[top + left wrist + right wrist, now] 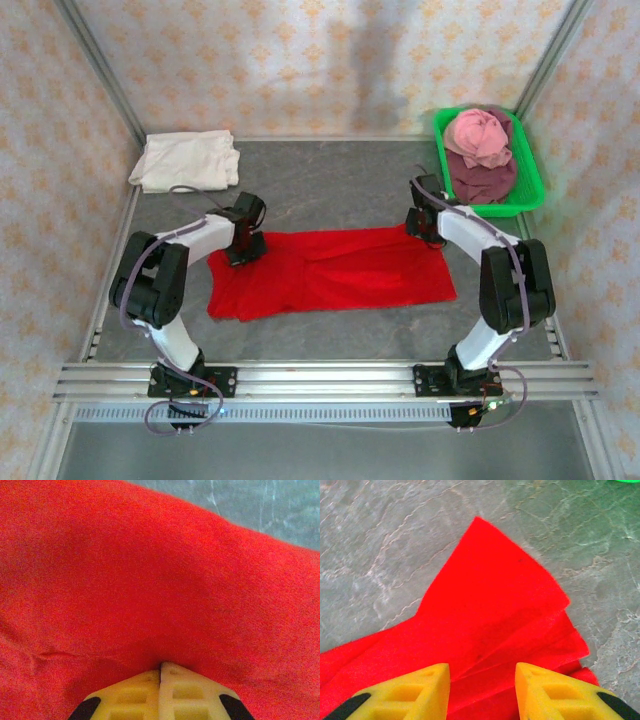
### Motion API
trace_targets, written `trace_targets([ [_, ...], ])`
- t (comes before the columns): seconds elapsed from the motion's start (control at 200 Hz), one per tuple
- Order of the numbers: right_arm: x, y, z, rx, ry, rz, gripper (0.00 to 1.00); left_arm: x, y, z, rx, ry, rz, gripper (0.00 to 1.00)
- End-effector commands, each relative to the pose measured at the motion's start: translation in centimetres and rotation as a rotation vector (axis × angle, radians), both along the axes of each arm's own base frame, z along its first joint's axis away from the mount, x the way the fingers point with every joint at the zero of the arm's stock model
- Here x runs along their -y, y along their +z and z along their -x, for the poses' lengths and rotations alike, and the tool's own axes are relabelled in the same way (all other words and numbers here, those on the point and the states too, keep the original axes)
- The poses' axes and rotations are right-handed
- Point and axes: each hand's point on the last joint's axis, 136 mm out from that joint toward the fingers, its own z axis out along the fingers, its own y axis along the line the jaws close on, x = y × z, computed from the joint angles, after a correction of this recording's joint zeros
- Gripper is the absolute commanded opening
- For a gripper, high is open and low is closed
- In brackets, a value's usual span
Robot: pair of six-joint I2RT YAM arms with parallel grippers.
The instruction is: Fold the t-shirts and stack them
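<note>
Red t-shirt [150, 580] against closed left end effector [161, 667].

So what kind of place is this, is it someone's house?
Probably a robot practice booth, not a house. Black-and-white robot arms, left and right, are bolted to a silver metal rail at the edge of a grey stone-look table, and flowery patterned walls on metal poles box it in.

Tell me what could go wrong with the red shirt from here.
1. The left gripper is shut on the red shirt while the right gripper stands open above the layered corner; pulling one-sided could skew the fold.
2. The right gripper may catch only some of those layers.
</note>
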Motion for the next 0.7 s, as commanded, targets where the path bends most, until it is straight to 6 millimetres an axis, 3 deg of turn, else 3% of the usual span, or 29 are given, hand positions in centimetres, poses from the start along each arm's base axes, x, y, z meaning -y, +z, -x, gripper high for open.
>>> trace_targets([
  [0.0, 1.7, 1.7, -0.2, 0.045, -0.102, -0.046, 0.41, -3.4, -2.4, 0.6, -0.061, 0.067, -0.042, 0.00],
  [0.17, 1.0, 3.1, -1.7, 0.077, -0.099, -0.119, 0.45, -4.3, -1.6, -0.2, -0.043, 0.070, -0.057, 0.00],
  [0.36, -2.1, 1.6, -3.4, 0.013, -0.069, -0.203, 0.45, -3.6, -1.4, -0.5, -0.029, 0.056, -0.022, 0.00],
  [0.525, -2.2, 0.5, -3.3, -0.010, -0.101, -0.190, 0.40, -3.5, -1.5, -0.1, -0.026, 0.053, -0.012, 0.00],
  [0.696, -1.0, -0.2, -1.6, -0.024, -0.137, -0.160, 0.38, -3.0, -1.8, -0.1, -0.030, 0.048, 0.015, 0.00],
])
